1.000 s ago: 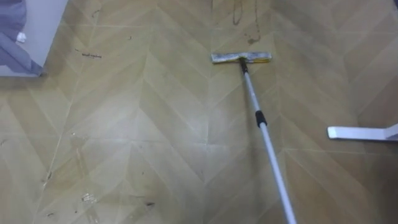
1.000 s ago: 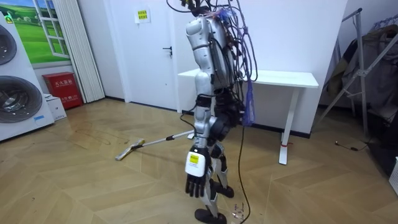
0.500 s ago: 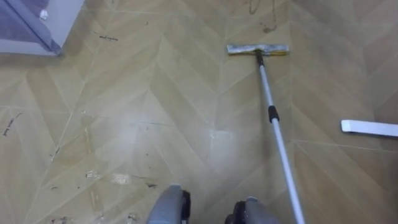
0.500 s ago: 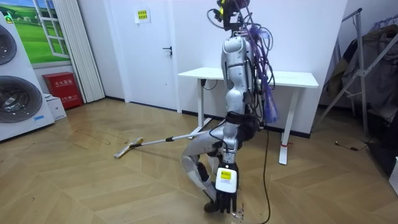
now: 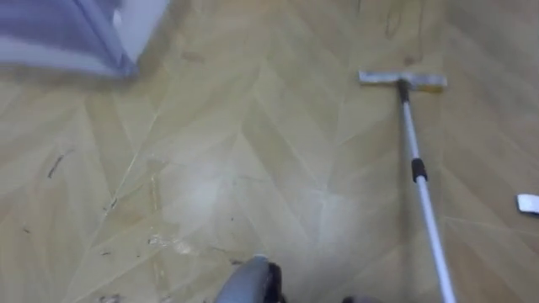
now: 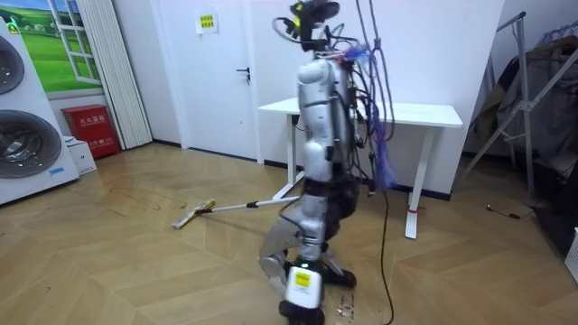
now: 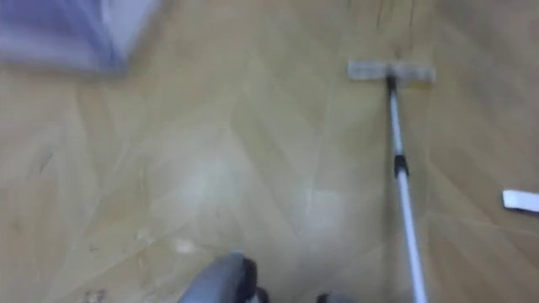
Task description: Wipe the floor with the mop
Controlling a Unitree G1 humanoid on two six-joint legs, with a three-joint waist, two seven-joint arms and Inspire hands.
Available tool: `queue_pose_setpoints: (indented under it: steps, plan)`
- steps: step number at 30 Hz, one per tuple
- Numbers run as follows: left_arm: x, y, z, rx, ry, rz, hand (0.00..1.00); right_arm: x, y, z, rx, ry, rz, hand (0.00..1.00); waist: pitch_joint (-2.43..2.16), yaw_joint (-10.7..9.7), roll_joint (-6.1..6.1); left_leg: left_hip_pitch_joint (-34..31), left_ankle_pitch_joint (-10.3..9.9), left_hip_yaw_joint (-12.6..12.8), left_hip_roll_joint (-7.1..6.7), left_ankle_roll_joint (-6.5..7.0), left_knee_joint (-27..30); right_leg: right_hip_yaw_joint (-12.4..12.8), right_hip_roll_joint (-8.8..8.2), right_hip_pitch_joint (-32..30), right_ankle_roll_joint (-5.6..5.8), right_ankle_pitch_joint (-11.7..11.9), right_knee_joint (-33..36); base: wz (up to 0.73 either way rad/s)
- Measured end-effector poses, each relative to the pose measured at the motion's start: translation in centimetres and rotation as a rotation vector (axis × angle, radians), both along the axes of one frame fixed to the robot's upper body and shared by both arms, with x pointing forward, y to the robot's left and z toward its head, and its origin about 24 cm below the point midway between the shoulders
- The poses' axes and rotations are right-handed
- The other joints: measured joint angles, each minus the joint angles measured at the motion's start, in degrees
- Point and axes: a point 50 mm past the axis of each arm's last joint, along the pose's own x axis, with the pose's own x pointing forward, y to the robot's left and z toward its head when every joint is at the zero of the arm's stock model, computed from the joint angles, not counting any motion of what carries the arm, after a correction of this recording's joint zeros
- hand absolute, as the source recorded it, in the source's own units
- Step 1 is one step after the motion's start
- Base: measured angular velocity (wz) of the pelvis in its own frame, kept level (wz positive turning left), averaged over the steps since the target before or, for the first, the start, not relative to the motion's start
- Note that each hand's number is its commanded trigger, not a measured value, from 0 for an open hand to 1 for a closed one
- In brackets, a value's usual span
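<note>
The mop (image 5: 417,168) lies on the herringbone wood floor (image 5: 236,160), its flat head (image 5: 402,80) ahead of the robot and the pole slanting back to its right. The robot stands before a white desk (image 6: 415,113). Its left hand (image 6: 302,287) hangs low by its feet; its grip cannot be told

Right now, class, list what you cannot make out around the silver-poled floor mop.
Silver mop pole: top end cut by eye views' bottom edge, behind robot's body in room view.
White flat piece: eye views' right edge cuts it.
Grey-blue object: blurred, cut by their top edge.
</note>
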Motion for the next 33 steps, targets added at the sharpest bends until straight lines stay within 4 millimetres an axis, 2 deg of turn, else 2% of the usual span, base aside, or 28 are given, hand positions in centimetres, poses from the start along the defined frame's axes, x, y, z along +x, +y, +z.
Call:
queue_pose_setpoints:
  steps: [1,3,4,5,7,8,9,11,12,13,14,15,16,17,18,19,20,22,23,24,25,26,27,28,29,30,31,33]
  plan:
    - [-0.1,0.2,0.1,0.022,-0.016,0.024,0.00,-1.0,0.4,-0.2,0.005,0.033,-0.002,1.00,0.71,-0.3,0.22,2.1,-0.8,-0.2,-0.05,0.48,-1.3,0.0,0.38,-3.5,0.05,2.4,2.5,-0.44]
    - [0.7,0.3,0.3,0.032,-0.060,0.028,0.00,-2.2,1.1,-0.4,0.014,0.060,-0.009,1.00,0.33,-1.4,1.31,4.0,-0.8,-0.1,-0.19,0.95,-3.5,-0.5,1.63,-8.9,0.52,5.1,0.6,-0.26]
    - [1.3,0.5,0.4,0.033,-0.086,0.021,0.00,-2.7,1.9,-0.7,0.026,0.069,-0.022,1.00,0.65,-2.1,1.31,4.7,-1.0,-0.1,-0.24,1.70,-4.1,-0.7,2.25,-11.2,0.43,6.2,-3.8,-0.07]
    - [1.6,0.5,0.5,0.033,-0.101,0.017,0.00,-2.9,2.3,-0.9,0.032,0.069,-0.032,1.00,0.61,-2.3,1.36,4.9,-1.4,-0.1,-0.29,1.86,-4.1,-0.9,2.58,-12.1,0.24,6.8,-6.3,-0.03]
    - [2.0,0.1,0.5,0.023,-0.117,0.011,0.00,-2.6,3.6,-1.3,0.062,0.070,-0.059,1.00,1.02,-2.7,0.82,6.8,-3.3,-0.1,-1.02,1.82,-4.8,-2.0,3.80,-13.6,-1.26,9.3,-17.6,-0.04]
    - [2.0,0.1,0.5,0.021,-0.113,0.009,0.00,-2.1,3.8,-1.3,0.068,0.062,-0.063,1.00,1.06,-2.7,0.93,7.7,-3.8,0.0,-1.22,1.91,-5.1,-2.2,3.87,-13.2,-1.71,9.9,-20.0,0.04]
    - [1.8,0.0,0.5,0.021,-0.099,0.013,0.00,-1.4,3.8,-1.3,0.070,0.057,-0.067,1.00,1.90,-2.5,-0.17,10.0,-5.6,0.1,-1.30,1.68,-5.7,-3.5,3.87,-11.3,-2.81,10.6,-23.6,0.00]
    - [1.2,0.2,0.4,0.026,-0.071,0.028,0.00,0.0,3.4,-1.2,0.055,0.042,-0.055,1.00,1.95,-1.2,-0.60,12.9,-7.1,0.0,-0.61,0.07,-4.8,-4.7,3.95,-8.9,-3.81,10.0,-22.4,-0.12]
    - [1.3,0.4,0.5,0.031,-0.068,0.041,0.00,1.9,2.9,-0.9,0.032,0.017,-0.030,1.00,2.03,-0.1,-0.92,11.9,-4.5,0.7,0.95,-3.60,1.3,-5.1,4.72,-7.5,-4.39,8.6,-21.3,-0.32]
    - [1.2,0.8,0.6,0.042,-0.067,0.062,0.00,4.3,2.3,-0.4,0.008,-0.023,-0.007,1.00,2.44,1.3,-2.08,9.0,2.8,1.5,2.50,-6.69,9.5,-4.5,5.89,-6.1,-5.07,7.0,-19.6,-0.40]
    - [1.2,1.0,0.6,0.048,-0.067,0.067,0.00,5.5,2.1,-0.2,-0.002,-0.045,0.013,1.00,2.58,2.2,-2.96,7.7,7.5,2.1,3.11,-6.98,13.2,-4.0,6.39,-5.5,-5.83,6.4,-18.8,-0.49]
    - [1.0,1.2,0.7,0.063,-0.067,0.066,0.00,8.3,1.8,0.5,-0.018,-0.106,0.050,1.00,2.57,3.7,-4.78,4.0,19.2,2.1,3.03,-7.70,19.2,-3.4,6.56,-4.4,-7.17,4.8,-17.4,-0.34]
    - [1.2,1.2,0.7,0.064,-0.071,0.053,0.00,11.4,1.5,1.5,-0.031,-0.182,0.083,1.00,2.63,4.3,-5.64,-0.9,25.6,1.5,2.92,-8.49,24.6,-3.5,6.97,-3.6,-7.78,3.2,-16.6,-0.22]
    - [1.6,1.2,0.8,0.062,-0.085,0.047,0.00,12.8,1.3,2.0,-0.035,-0.224,0.093,1.00,2.88,4.8,-6.24,-3.7,25.5,1.7,3.13,-8.38,26.7,-3.5,7.16,-3.3,-8.04,2.3,-16.0,-0.09]
    - [2.2,1.1,0.9,0.055,-0.111,0.036,0.00,14.8,1.2,2.8,-0.037,-0.293,0.109,1.00,3.45,6.4,-7.07,-9.2,24.9,1.9,4.05,-7.56,29.5,-3.5,7.66,-2.5,-8.05,1.0,-15.3,-0.14]
    - [2.5,0.9,0.9,0.039,-0.131,0.030,0.00,16.7,1.4,3.5,-0.031,-0.360,0.124,1.00,3.68,7.5,-7.47,-13.0,23.6,1.7,4.85,-6.92,27.2,-3.5,8.33,-0.9,-8.13,0.0,-15.5,-0.14]
    - [2.5,0.8,0.9,0.029,-0.133,0.027,0.00,17.3,1.5,3.8,-0.026,-0.380,0.128,1.00,3.72,7.9,-7.54,-13.9,22.7,1.6,5.04,-7.03,24.4,-3.5,8.46,0.1,-7.97,-0.7,-15.7,0.00]
    - [1.8,0.6,0.8,-0.003,-0.123,0.024,0.00,17.6,1.7,3.8,0.008,-0.411,0.111,1.00,3.59,8.7,-6.72,-10.9,20.5,1.5,5.67,-7.13,1.1,-4.0,8.42,5.6,-7.00,-3.6,-18.0,0.15]
    - [1.9,0.5,0.8,-0.008,-0.123,0.019,0.00,17.2,1.7,3.6,0.015,-0.406,0.103,1.00,3.45,8.5,-6.41,-9.6,20.5,1.4,5.97,-7.11,-5.4,-4.4,8.34,6.8,-6.80,-4.5,-18.7,0.33]
    - [1.7,0.6,0.8,-0.015,-0.109,0.003,0.00,15.7,1.5,3.0,0.025,-0.382,0.076,1.00,3.03,7.7,-5.36,-7.8,19.6,1.6,6.03,-4.90,-13.1,-5.2,7.81,9.4,-6.04,-6.3,-19.7,0.62]
    - [1.8,0.7,0.8,-0.019,-0.104,0.005,0.00,13.3,1.1,2.2,0.028,-0.336,0.033,1.00,2.74,6.8,-5.24,-6.4,17.9,2.7,4.66,-1.82,-13.1,-5.8,6.23,11.5,-4.63,-7.7,-20.7,0.71]
    - [1.9,0.6,0.8,-0.026,-0.107,0.003,0.00,12.1,0.8,1.9,0.021,-0.307,0.016,1.00,2.62,6.5,-5.01,-5.7,16.9,2.8,3.81,-0.43,-13.0,-5.7,5.68,12.4,-4.22,-8.0,-21.1,0.60]
    - [2.0,0.6,0.8,-0.034,-0.109,0.004,0.00,9.6,0.1,1.4,0.001,-0.239,-0.007,1.00,2.58,5.9,-4.84,-3.9,15.0,3.5,2.15,1.16,-13.1,-5.0,4.15,12.9,-2.93,-7.5,-19.2,0.37]
    - [2.0,0.5,0.8,-0.038,-0.114,0.023,0.00,6.6,-0.8,1.1,-0.027,-0.164,-0.026,1.00,2.15,5.1,-4.24,-2.1,13.2,3.9,0.22,2.44,-12.8,-4.5,2.68,12.6,-0.26,-4.8,-14.9,0.32]
    - [2.1,0.4,0.8,-0.040,-0.120,0.032,0.00,4.9,-1.1,1.0,-0.042,-0.125,-0.038,1.00,1.68,4.7,-3.54,-1.3,12.3,3.8,-0.43,2.98,-12.6,-4.2,2.26,12.2,0.56,-2.6,-12.6,0.35]
    - [2.2,0.4,0.9,-0.036,-0.129,0.034,0.00,2.1,-1.1,0.6,-0.061,-0.054,-0.051,1.00,0.91,3.8,-2.38,0.2,10.8,3.6,-1.37,3.81,-12.6,-3.0,2.02,10.8,1.27,2.0,-8.3,0.16]
    - [2.5,0.6,1.0,-0.027,-0.151,0.040,0.00,0.5,-1.0,0.5,-0.075,-0.015,-0.059,1.00,0.70,3.3,-1.60,1.4,9.6,3.1,-2.08,4.08,-12.8,-1.2,2.53,8.4,1.73,4.3,-5.1,0.03]
    - [2.9,0.7,1.1,-0.013,-0.169,0.047,0.00,-0.6,0.2,-0.1,-0.067,0.010,-0.064,1.00,1.02,1.8,-0.62,3.0,8.8,2.1,-2.95,4.22,-13.7,-0.4,3.03,4.1,1.65,4.2,-4.2,-0.10]
